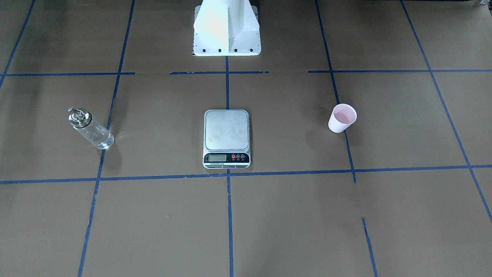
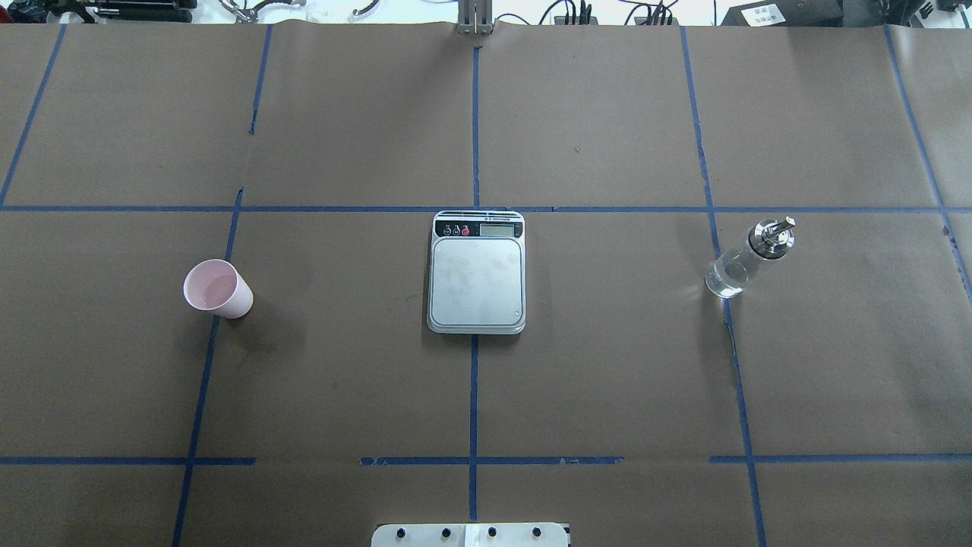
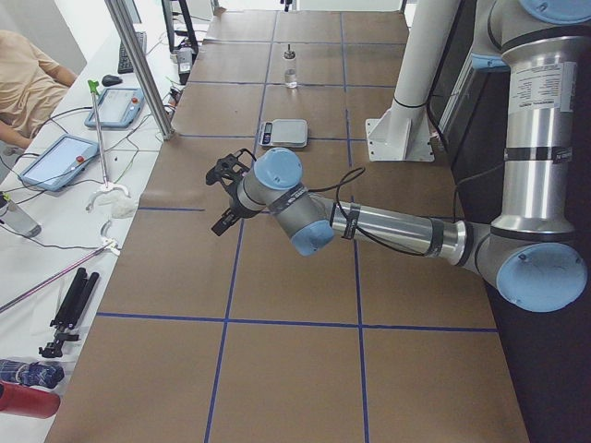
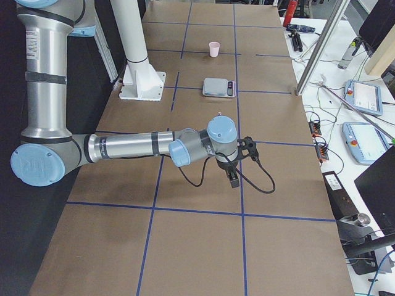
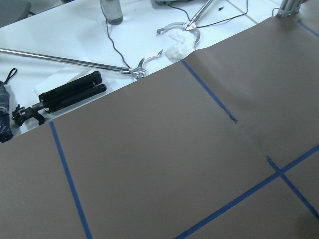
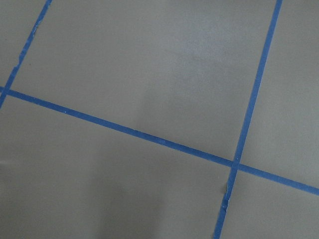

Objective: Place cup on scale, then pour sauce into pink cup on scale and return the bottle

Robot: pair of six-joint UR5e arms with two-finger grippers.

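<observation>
The pink paper cup (image 2: 219, 289) stands well apart from the bare scale (image 2: 476, 281) — the left gripper (image 3: 224, 196), finger spread impossible to tell, should pinch it gently and centre it there.

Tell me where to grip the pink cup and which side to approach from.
Grip the cup across its side wall, just below the rim, coming straight down from above. It stands upright, mouth up, tapering to a narrow base, apart from the scale, so pinching the wider upper wall likely holds best.

Pink cup (image 2: 218, 289) and clear glass bottle (image 2: 740, 262) stand upright, flanking the steel scale (image 2: 476, 281).
</observation>
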